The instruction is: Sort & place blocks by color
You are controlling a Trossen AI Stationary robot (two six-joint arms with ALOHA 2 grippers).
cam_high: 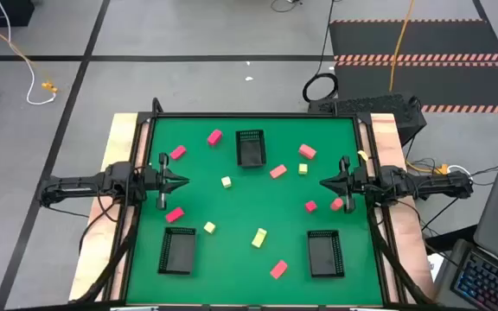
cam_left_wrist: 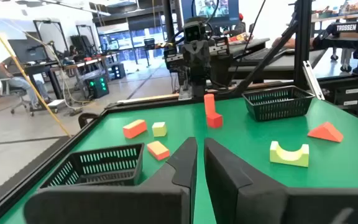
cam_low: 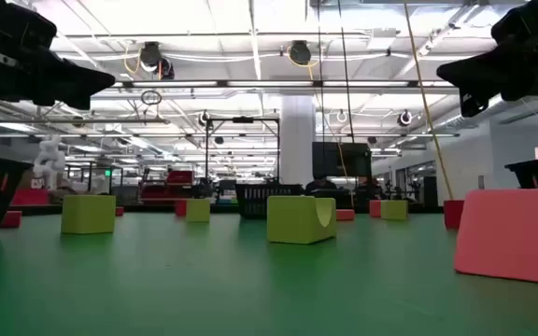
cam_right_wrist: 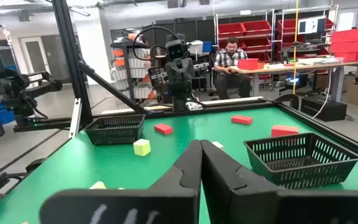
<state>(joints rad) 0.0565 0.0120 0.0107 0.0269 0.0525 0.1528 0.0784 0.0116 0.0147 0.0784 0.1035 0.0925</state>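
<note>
The blocks lie scattered loose on the green table, none of them in a tray. In the high view, pink ones sit toward the upper left of the mat, one just left of the top tray and another lower left of it, with a third at left of centre, just above the lower-left tray. Coral-red pieces lie at upper right, near the middle, and at the bottom centre, with two more red ones at right of centre. Small yellow-green blocks dot the middle: one at centre, one lower left of it, one below centre, and one at upper right.

Three black mesh trays stand on the mat: one at top centre, one at lower left, one at lower right.

The left gripper hangs at the left edge of the mat, mid-height, pointing inward, its fingers drawn nearly together on nothing. The right gripper mirrors it at the right edge, its fingers likewise pressed close and empty. Both are above the table, well apart from each other.

Beyond the table, in the right wrist view, a person sits at a desk.
</note>
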